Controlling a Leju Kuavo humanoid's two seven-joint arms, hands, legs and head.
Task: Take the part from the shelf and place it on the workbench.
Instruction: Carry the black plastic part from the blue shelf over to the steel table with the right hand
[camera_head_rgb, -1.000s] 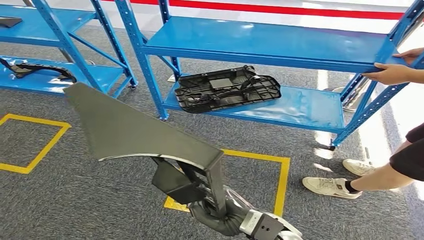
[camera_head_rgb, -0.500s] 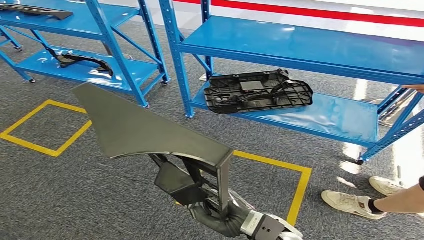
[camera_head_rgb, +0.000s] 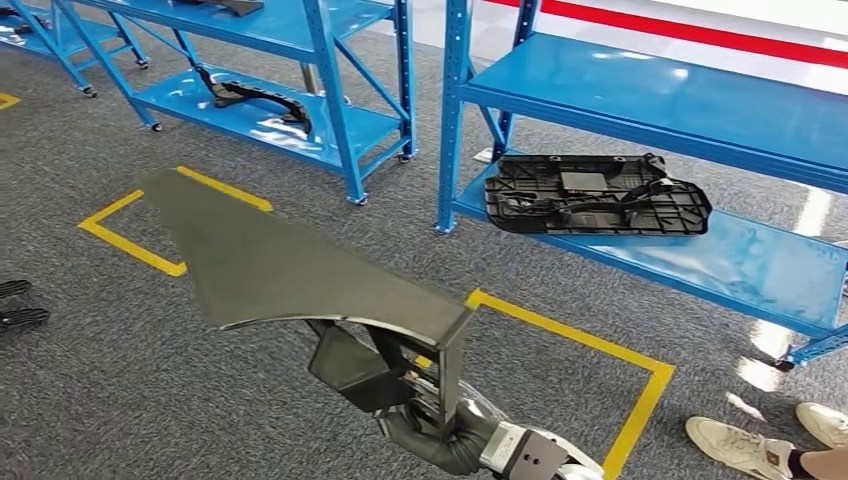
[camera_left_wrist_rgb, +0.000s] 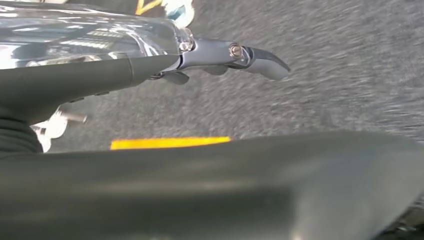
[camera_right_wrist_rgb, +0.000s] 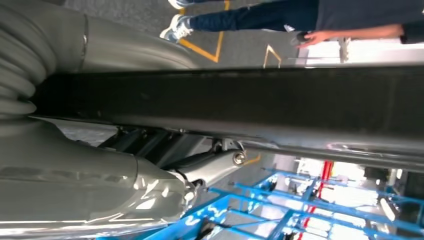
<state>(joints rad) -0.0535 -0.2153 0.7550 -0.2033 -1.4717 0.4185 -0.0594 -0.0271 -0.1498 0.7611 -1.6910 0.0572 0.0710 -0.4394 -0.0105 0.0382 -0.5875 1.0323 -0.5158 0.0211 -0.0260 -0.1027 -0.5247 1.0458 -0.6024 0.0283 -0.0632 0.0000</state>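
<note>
A large dark grey panel part (camera_head_rgb: 290, 260), wide and pointed at its far left end, is carried above the carpet in front of me. My right hand (camera_head_rgb: 432, 432) grips it from below at its bracket end, low in the head view. The right wrist view has the same part (camera_right_wrist_rgb: 260, 100) crossing the picture as a dark bar, with my right hand (camera_right_wrist_rgb: 105, 170) wrapped under it. My left hand (camera_left_wrist_rgb: 220, 56) hangs over the grey carpet with its fingers stretched out and nothing in them.
Blue shelves (camera_head_rgb: 640, 105) stand ahead; a black gridded part (camera_head_rgb: 597, 195) lies on the lower board. A second blue shelf (camera_head_rgb: 300, 40) on the left holds a curved black part (camera_head_rgb: 255, 98). Yellow floor squares (camera_head_rgb: 640, 400) mark the carpet. A person's white shoe (camera_head_rgb: 745, 447) is at the lower right, a machine's black feet at the left.
The whole picture has slid to the right, so the camera has turned left. The person's hands on the shelf have left the view. The part stays in my right hand.
</note>
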